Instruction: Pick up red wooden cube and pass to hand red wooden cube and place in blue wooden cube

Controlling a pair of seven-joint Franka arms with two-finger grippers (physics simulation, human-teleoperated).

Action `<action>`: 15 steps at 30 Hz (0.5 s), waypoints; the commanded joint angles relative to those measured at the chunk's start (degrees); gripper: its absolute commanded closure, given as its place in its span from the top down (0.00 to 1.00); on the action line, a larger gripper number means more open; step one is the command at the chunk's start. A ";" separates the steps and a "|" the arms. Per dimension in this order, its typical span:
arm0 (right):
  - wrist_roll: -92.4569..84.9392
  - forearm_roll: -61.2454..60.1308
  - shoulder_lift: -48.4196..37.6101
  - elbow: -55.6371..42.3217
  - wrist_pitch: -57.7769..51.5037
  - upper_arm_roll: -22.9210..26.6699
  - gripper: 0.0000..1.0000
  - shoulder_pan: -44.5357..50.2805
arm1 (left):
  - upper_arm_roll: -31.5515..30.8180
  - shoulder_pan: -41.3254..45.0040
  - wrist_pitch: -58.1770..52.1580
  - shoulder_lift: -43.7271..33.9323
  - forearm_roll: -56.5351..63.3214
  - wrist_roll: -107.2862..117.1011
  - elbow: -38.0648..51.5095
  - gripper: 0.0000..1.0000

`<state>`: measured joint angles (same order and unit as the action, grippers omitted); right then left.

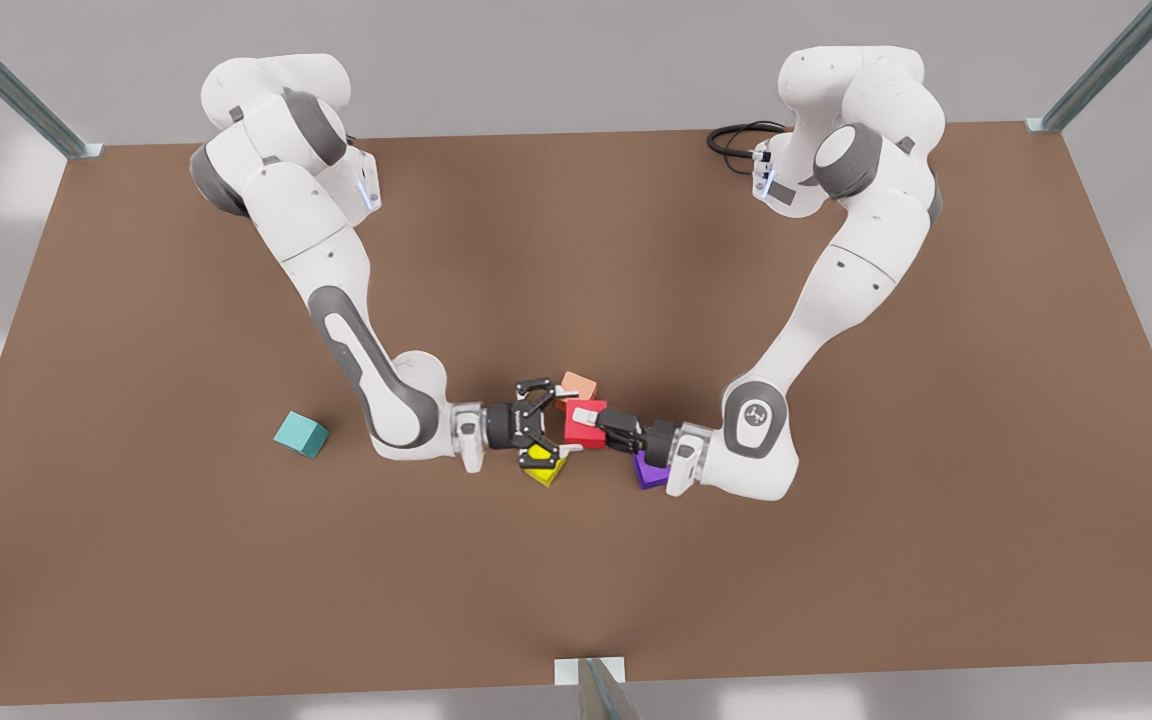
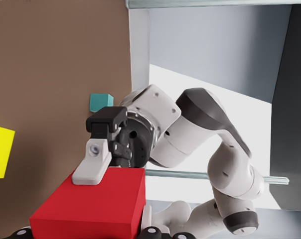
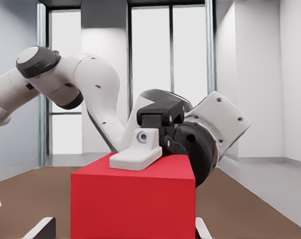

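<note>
red wooden cube [image 2: 90, 206] pinched in left gripper [image 1: 596, 425] jaws | right gripper [image 1: 564, 422] jaws spread round it | blue wooden cube [image 1: 300, 434] apart

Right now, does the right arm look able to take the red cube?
Probably yes: the right gripper is open around the red cube, on sides that the left gripper, shut on it, leaves free.

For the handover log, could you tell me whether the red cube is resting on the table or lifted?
Lifted: the left pincer grips the red wooden cube clear of the table, the right pincer facing it.
</note>
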<state>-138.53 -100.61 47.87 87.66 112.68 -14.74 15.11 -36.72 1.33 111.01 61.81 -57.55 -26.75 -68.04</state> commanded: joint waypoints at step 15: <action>-3.15 -0.91 0.91 -2.05 3.34 -1.61 0.60 0.19 | -0.11 0.96 0.61 -0.03 -2.04 -3.22 0.02 0.61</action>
<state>-140.05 -101.15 48.82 85.62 115.64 -16.33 15.28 -36.73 2.26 111.96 61.86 -59.06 -27.96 -68.05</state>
